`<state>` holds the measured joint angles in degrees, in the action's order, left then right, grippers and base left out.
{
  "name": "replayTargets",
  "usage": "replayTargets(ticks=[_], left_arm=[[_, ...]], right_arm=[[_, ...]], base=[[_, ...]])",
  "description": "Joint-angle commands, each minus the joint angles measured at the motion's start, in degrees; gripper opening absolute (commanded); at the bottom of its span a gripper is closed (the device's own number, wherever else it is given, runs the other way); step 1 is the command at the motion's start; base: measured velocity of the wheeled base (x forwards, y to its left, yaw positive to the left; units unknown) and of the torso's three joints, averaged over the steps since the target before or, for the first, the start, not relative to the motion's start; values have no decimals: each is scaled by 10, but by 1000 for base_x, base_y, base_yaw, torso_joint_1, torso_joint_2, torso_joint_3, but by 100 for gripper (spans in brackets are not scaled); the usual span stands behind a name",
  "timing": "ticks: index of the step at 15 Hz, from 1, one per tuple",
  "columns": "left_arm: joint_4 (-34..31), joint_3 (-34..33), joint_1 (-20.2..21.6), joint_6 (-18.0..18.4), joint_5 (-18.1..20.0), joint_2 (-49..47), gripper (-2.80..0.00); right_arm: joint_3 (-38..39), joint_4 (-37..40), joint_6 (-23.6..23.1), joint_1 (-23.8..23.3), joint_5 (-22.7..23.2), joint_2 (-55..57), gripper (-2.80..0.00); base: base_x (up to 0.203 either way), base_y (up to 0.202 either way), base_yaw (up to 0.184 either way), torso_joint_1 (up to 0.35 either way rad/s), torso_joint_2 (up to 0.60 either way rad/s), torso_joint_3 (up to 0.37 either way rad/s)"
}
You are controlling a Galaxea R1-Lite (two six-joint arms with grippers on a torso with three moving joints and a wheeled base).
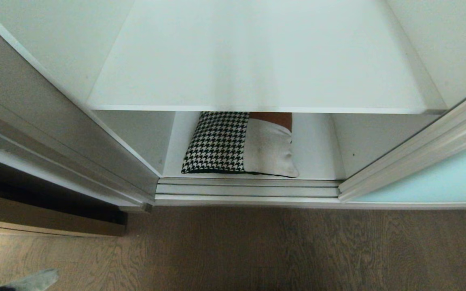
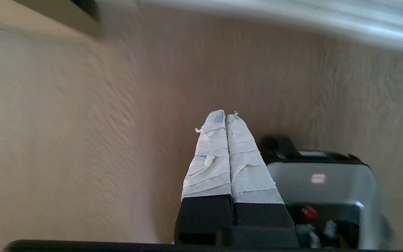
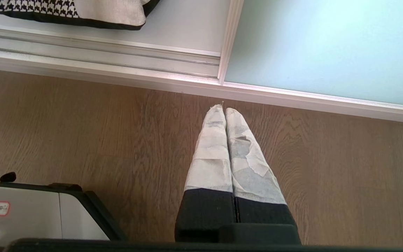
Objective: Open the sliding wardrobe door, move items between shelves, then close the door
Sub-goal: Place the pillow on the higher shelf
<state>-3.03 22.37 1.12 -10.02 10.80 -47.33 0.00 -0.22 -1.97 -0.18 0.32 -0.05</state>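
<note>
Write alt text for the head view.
An open white wardrobe seen from above: a houndstooth-and-grey cushion lies on the bottom shelf beneath a bare white shelf. The aqua sliding door is pushed right, with wood floor in front.

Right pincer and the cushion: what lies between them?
In the right wrist view, bare wood floor and the wardrobe's bottom track separate the right pincer from the cushion.

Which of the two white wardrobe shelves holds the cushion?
The lower white shelf at floor level holds the houndstooth-and-grey rectangular cushion; the upper white shelf above it is bare.
</note>
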Motion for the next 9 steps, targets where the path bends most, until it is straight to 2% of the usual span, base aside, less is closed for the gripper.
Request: replayTargets(ticks=[1,3,7,9], left_arm=[[97,-2,0,-10,11,-226,-280],[217,-18,0,-18,19,-333,-280],[514,-56,-1,-33,23,-523,-280],[638,-71,-3,-39,23,-601,-280]], right_arm=[[0,0,0,0,1,0,-280],[0,0,0,0,0,0,-280],[0,0,0,0,0,0,-280],[0,0,0,0,0,0,-280]], base=[[0,0,0,0,0,0],[0,0,0,0,0,0],[0,0,0,0,0,0],[0,0,0,0,0,0]])
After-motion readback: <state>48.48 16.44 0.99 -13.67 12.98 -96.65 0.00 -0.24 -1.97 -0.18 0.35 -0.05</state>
